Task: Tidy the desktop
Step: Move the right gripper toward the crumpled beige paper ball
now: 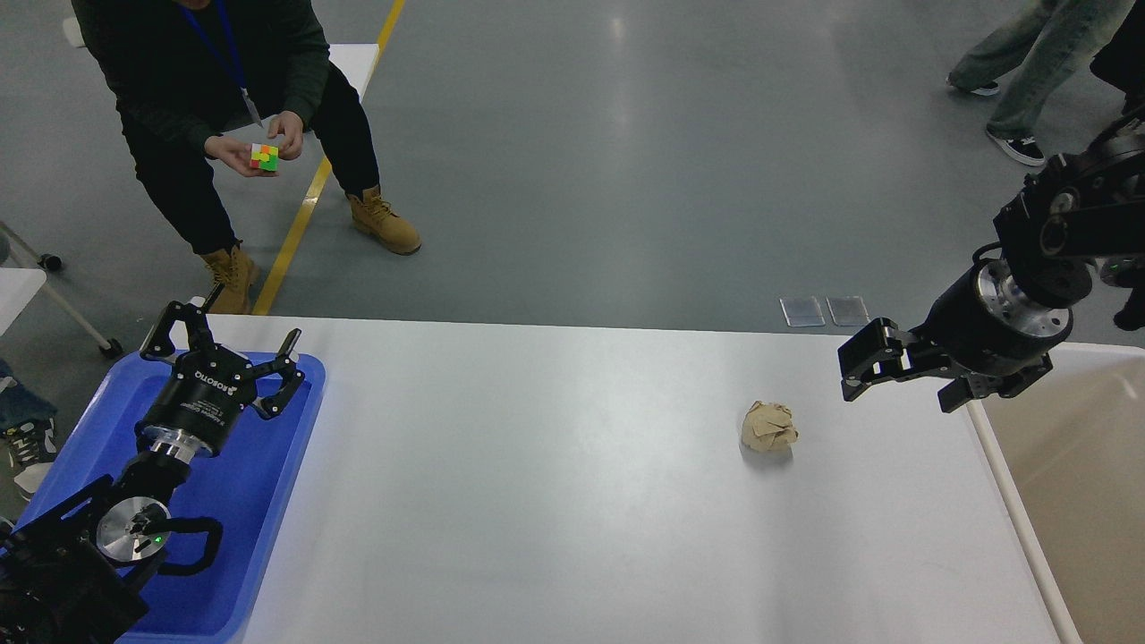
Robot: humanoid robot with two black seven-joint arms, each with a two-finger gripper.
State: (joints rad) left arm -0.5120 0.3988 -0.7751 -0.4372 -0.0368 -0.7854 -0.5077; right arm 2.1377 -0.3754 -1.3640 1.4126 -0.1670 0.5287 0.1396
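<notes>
The desktop [555, 501] is a wide white tabletop filling the lower half of the head view. A crumpled brown paper ball [768, 426] lies on it, right of centre. My right gripper [905, 383] hovers above the table's right end, a short way right of the ball and higher up. Its fingers are spread apart and hold nothing. My left gripper [230, 329] stands open over the far end of the blue tray [259, 501] at the left edge, with nothing between its fingers.
A beige bin [1073, 501] sits beyond the desktop's right edge. Behind the table's far left a person crouches holding a coloured cube [264, 156]. Other people's legs [1020, 80] show at the far right. A white cart [22, 286] stands at the left.
</notes>
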